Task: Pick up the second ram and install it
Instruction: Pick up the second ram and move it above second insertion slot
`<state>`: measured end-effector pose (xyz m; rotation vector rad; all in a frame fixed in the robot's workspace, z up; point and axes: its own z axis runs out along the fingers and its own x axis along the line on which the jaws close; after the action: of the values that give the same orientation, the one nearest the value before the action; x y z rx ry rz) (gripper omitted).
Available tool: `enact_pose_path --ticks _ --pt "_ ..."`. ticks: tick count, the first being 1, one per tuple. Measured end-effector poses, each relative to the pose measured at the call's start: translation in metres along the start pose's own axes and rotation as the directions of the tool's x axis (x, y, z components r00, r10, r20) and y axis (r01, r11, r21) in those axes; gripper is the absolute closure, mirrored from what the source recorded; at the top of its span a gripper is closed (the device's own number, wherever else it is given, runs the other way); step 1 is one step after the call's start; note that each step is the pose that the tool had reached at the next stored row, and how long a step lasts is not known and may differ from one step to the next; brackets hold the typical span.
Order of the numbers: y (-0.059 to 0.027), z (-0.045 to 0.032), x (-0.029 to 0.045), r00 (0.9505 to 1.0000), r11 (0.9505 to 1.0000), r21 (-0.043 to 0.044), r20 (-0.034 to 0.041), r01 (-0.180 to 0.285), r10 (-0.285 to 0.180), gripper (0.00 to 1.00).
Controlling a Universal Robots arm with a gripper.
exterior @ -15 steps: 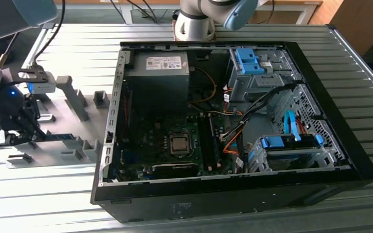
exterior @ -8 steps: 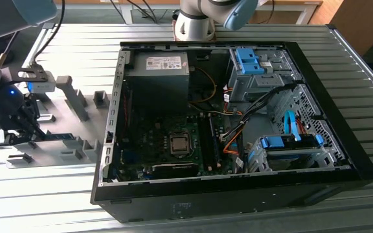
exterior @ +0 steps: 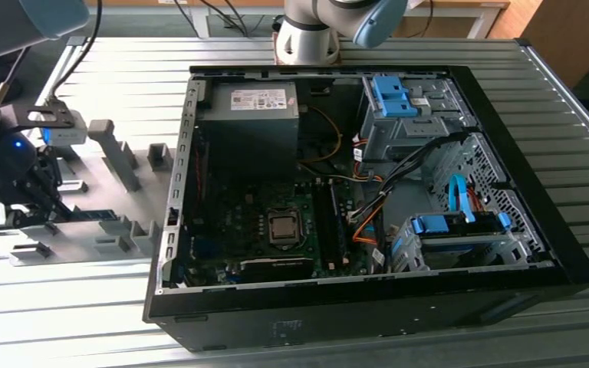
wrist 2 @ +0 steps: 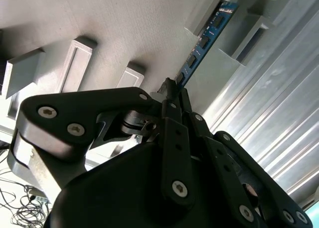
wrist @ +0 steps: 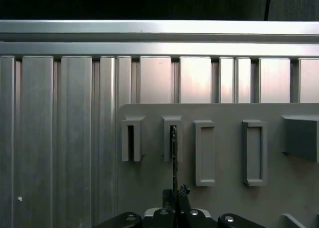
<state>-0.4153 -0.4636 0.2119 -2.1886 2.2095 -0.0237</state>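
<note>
1. The memory stick (wrist 2: 204, 41) is a slim, long board. It is blue in the second wrist view, with a row of black chips along its face.
2. In the first wrist view it shows edge-on as a thin dark line, standing upright on its long edge.
3. It sits on the grey holder plate (wrist: 224, 203), its far end in a slotted grey block (wrist: 173, 133). The plate lies on the ribbed metal table (wrist: 60, 138), at the exterior view's left and outside the open computer case (exterior: 376, 314).
4. The gripper (wrist 2: 172, 91) is down at the stick's near end. Its fingers (wrist: 183, 192) are pressed in from both sides and pinch the stick between their tips.
5. Counts:
   - one memory stick in sight
   - one gripper
   - one computer case
   - four slotted blocks in a row in the first wrist view, the stick in the second
   - one larger block (wrist: 301, 136) at the end of that row
   - two blue brackets (exterior: 392, 96) (exterior: 459, 224) inside the case
</note>
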Motion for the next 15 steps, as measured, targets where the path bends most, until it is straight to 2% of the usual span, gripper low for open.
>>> enact_pose_path --ticks 15 --pt "-0.0001 -0.0038 -0.0001 1.0000 1.0000 0.0000 0.0000 0.000 0.000 0.86"
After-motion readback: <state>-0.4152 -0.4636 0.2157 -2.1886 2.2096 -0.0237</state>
